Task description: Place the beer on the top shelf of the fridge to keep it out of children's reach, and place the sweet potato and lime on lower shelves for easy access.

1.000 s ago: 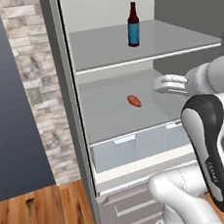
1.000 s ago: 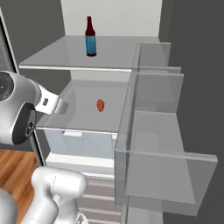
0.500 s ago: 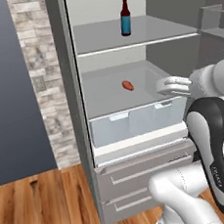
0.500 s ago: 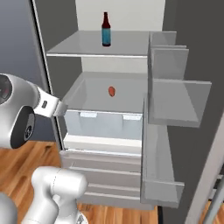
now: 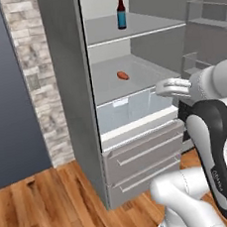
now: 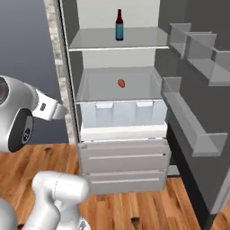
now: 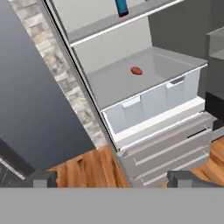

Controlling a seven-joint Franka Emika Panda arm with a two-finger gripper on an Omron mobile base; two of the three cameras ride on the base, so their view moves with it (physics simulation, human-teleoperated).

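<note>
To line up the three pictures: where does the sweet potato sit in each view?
Left base view: sweet potato just above centre, on the lower shelf.
Right base view: centre, upper half, same shelf.
Hand view: upper middle, on that shelf.
Shared landmark: the translucent drawer directly beneath it.

The fridge (image 6: 67, 67) stood open, its front unblocked. The top shelf (image 6: 143, 40) held only the beer (image 6: 119, 25) near the middle. Below, the lower shelf (image 6: 99, 90) carried just the sweet potato (image 6: 121, 82), with door racks (image 6: 193, 134) projecting at the right.
</note>
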